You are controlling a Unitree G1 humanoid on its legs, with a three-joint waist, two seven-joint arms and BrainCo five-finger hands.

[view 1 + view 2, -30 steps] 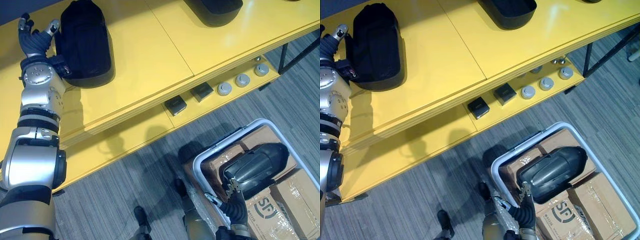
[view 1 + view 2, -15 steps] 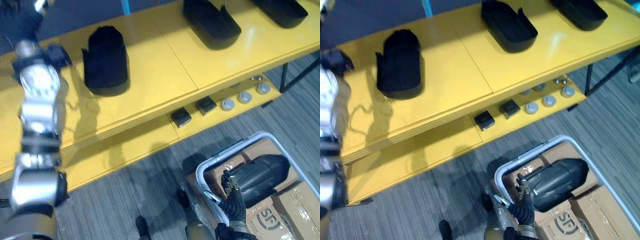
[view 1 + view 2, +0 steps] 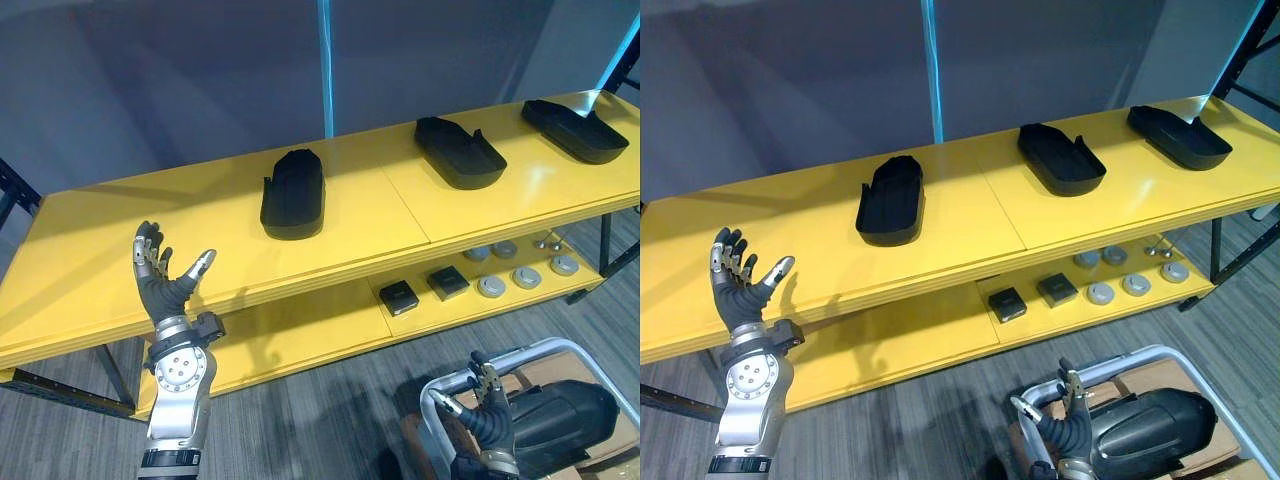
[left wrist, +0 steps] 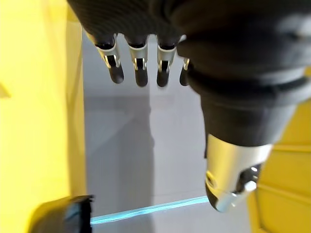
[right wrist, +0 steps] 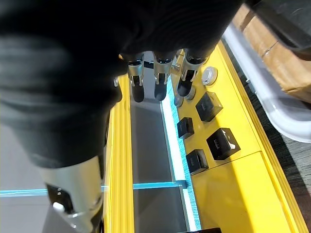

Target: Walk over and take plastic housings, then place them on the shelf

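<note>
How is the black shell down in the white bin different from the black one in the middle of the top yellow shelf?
The housing in the bin lies rounded back up and looks shiny; the middle shelf housing lies hollow side up and looks dull. The housing in the bin sits low, inside the white bin; the middle shelf housing rests up on the yellow shelf. Both are long, dark shells.
</note>
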